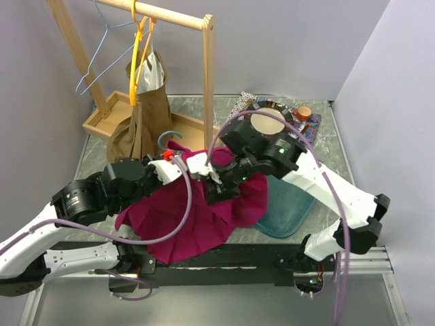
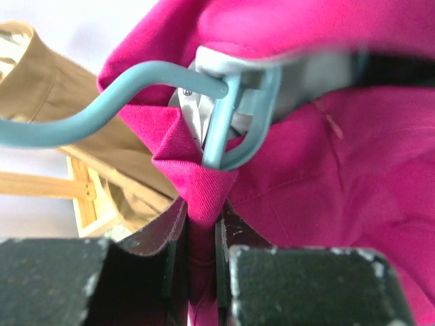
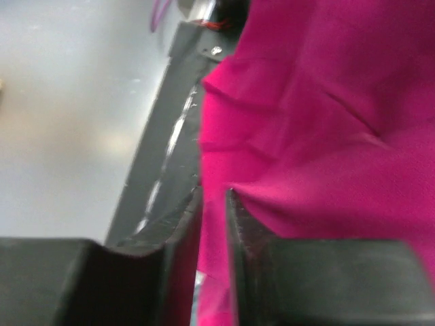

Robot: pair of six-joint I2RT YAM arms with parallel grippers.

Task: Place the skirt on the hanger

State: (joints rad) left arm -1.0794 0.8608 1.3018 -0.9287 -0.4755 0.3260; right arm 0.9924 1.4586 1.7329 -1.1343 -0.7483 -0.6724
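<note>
The desk (image 1: 332,139) carries a wooden rack (image 1: 208,64) at its far left corner. The magenta skirt (image 1: 197,214) is held up bunched above the middle of the desk and spills over the near edge. It looks light, soft and limp, so it will sag and fold wherever it is not held. The firmer waist edge is the likely place to grip it.

The rack's base is a shallow wooden tray (image 1: 112,121), and the hem of a hanging tan garment (image 1: 146,112) reaches down into it.

A teal hanger (image 2: 129,78) sits against the skirt, its clip (image 2: 231,119) over a peak of cloth. The left end effector (image 2: 202,234) pinches that fold just below the clip. The right end effector (image 3: 214,227) has skirt cloth between nearly closed jaws, but I cannot tell whether it grips.
</note>
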